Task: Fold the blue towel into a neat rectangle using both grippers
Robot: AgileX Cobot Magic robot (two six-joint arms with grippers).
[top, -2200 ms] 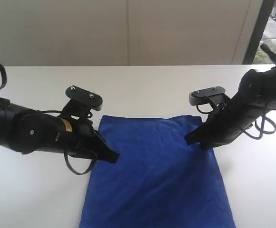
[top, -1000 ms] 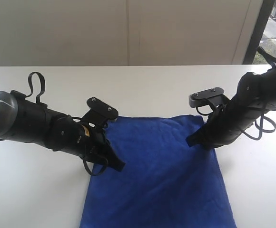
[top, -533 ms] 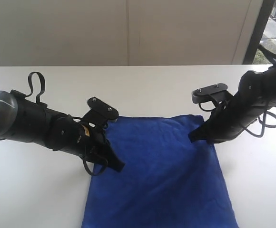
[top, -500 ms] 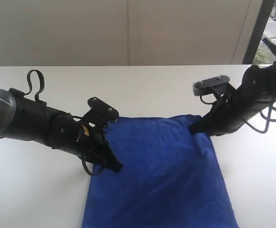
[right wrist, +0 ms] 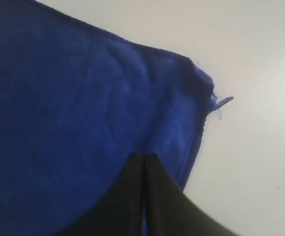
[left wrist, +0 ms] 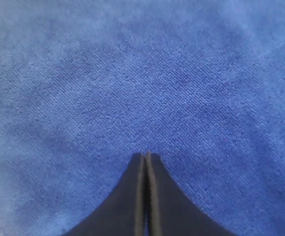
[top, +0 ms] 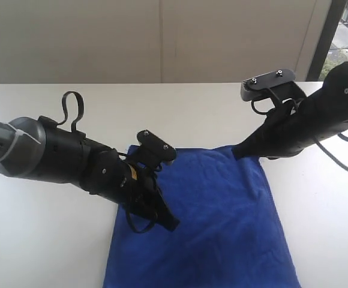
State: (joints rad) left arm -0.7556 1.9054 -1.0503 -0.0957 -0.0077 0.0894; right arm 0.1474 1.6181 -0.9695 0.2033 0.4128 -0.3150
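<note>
The towel [top: 216,228] lies spread flat on the white table [top: 48,240]. The left gripper [top: 171,225] reaches in over the towel's left part, its jaws almost shut. The right gripper [top: 236,153] sits at the far right corner, clenched. I can't tell whether it pinches any fabric there.

The towel [top: 216,210] lies flat on the table [top: 36,240], running out of view toward the near edge. The left gripper [top: 171,225] is over the towel's left side (tip inward); the right gripper [top: 236,153] is at its far right corner, perhaps touching.
</note>
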